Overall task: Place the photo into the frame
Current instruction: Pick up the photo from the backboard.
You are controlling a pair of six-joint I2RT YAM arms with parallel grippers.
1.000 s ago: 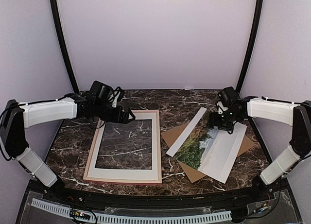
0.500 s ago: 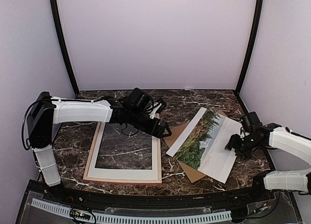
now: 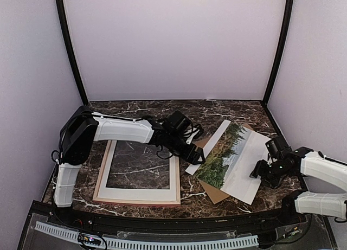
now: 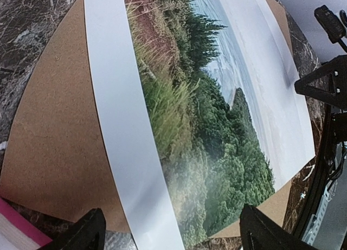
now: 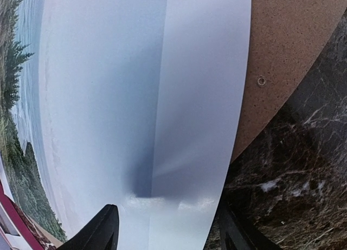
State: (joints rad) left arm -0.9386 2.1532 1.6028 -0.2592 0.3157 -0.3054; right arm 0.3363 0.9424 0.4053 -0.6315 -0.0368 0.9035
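The photo (image 3: 233, 155), a landscape print with a white margin, lies tilted on a brown backing board (image 3: 212, 193) right of centre. The frame (image 3: 135, 203) lies flat on the left, a thin pinkish rim under a white mat (image 3: 138, 194). My left gripper (image 3: 193, 154) is open just over the photo's left margin. In the left wrist view the photo (image 4: 206, 114) fills the space ahead of the open left gripper (image 4: 173, 236). My right gripper (image 3: 260, 171) is open at the photo's right edge. In the right wrist view its jaws (image 5: 168, 231) straddle the white margin (image 5: 200, 98), with nothing pinched.
The backing board (image 4: 49, 141) sticks out beyond the photo on the marble table (image 3: 162, 111). A pink frame corner (image 4: 13, 228) shows at the lower left of the left wrist view. Dark uprights and pale walls close in the table at the back and sides.
My left arm has swung right from above the frame to the photo's left edge. My right arm has dropped from the photo's top to its right edge, uncovering the picture.
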